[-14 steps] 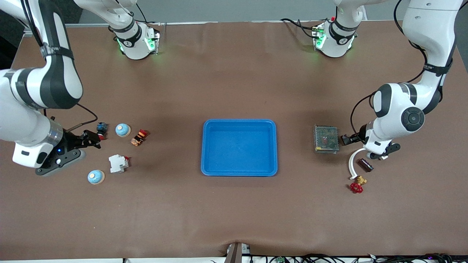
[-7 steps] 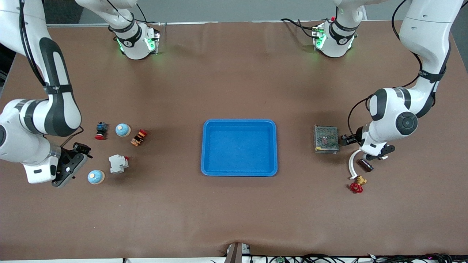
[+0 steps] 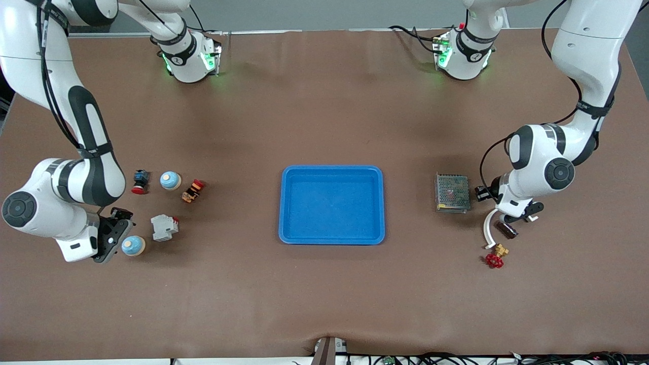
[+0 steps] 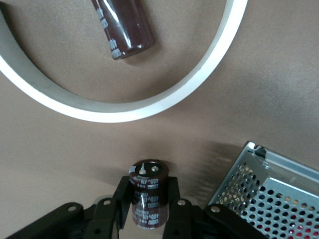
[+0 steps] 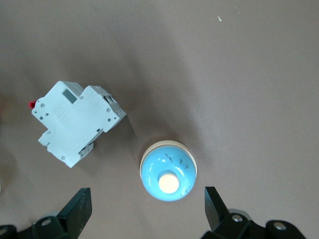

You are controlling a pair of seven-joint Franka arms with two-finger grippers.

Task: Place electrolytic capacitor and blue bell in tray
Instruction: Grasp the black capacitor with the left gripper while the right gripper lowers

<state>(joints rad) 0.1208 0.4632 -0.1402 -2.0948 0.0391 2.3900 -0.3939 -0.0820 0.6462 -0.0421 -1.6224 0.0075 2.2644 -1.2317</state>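
Brown is the colour of the table (image 3: 324, 101), and a bright blue tray (image 3: 331, 169) sits in the middle of it.

The left gripper (image 3: 502, 215) is down at the left arm's end of the table, just beside a grey mesh box (image 3: 452, 192). In the left wrist view its fingers (image 4: 172, 191) are squeezed tight on a small brown capacitor (image 4: 148, 196). Whether the capacitor stands on the table or is lifted is hard to tell. Close by lies a white curved piece (image 3: 488, 228), and another brown capacitor (image 4: 124, 27) lies on its side inside the curve. A little red valve (image 3: 494, 259) sits nearer to the front camera than these.

The right gripper (image 3: 109, 235) is low at the right arm's end of the table, by a blue bell (image 3: 133, 246). Its fingers (image 5: 77, 206) are spread wide, still higher than the bell, and they do not touch it. A white switch box (image 3: 164, 227) sits just beside this bell, toward the tray. Farther from the front camera stand a second blue bell (image 3: 170, 180), a red push button (image 3: 140, 181) and a small orange and black part (image 3: 192, 191).

Both task things are well apart from the tray.
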